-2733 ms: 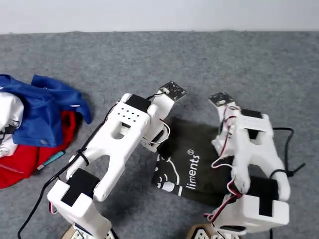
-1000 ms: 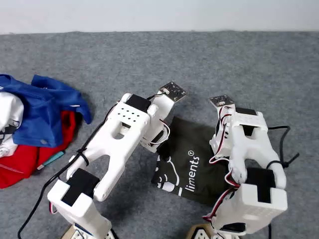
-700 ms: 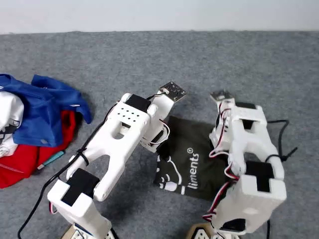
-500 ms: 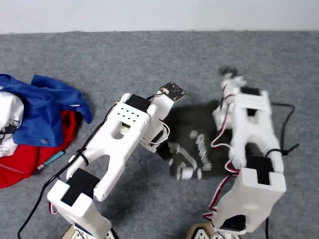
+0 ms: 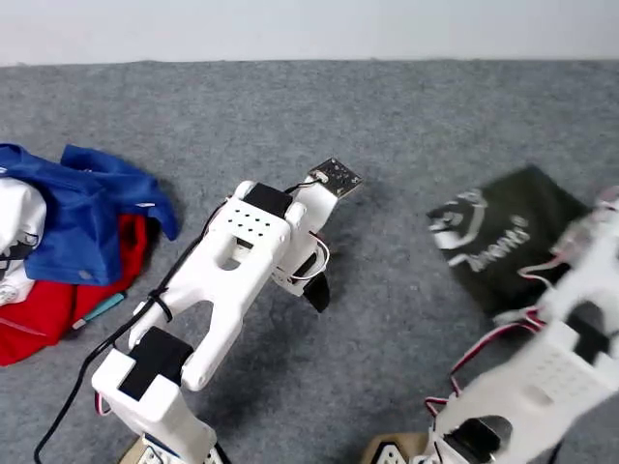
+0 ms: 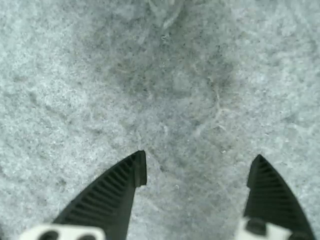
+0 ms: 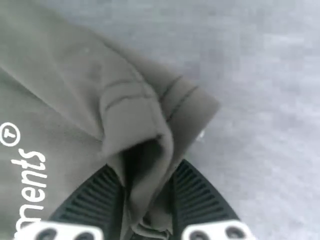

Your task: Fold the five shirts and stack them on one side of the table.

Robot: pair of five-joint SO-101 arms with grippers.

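A folded dark shirt [image 5: 501, 235] with white print lies at the right side of the grey table. In the right wrist view my right gripper [image 7: 145, 202] is shut on a thick fold at the dark shirt's [image 7: 75, 100] edge. The right arm [image 5: 566, 333] stretches from the front edge to that shirt. My left gripper [image 6: 195, 175] stands open just above bare grey felt, with nothing between its fingers [image 6: 112, 192]. From above, the left gripper [image 5: 312, 288] is near the table's middle. A loose pile at the far left holds a blue shirt [image 5: 82, 208], a red shirt [image 5: 58, 300] and a white shirt [image 5: 14, 227].
A small teal pen-like item [image 5: 100, 309] lies on the red shirt. A black cable [image 5: 73, 387] runs along the left arm's base. Grey felt [image 5: 406, 126] covers the whole table up to the white wall at the back.
The right arm has swung to the right, dragging the dark shirt from the table's middle to the right side. The left arm has stayed still with its gripper open.
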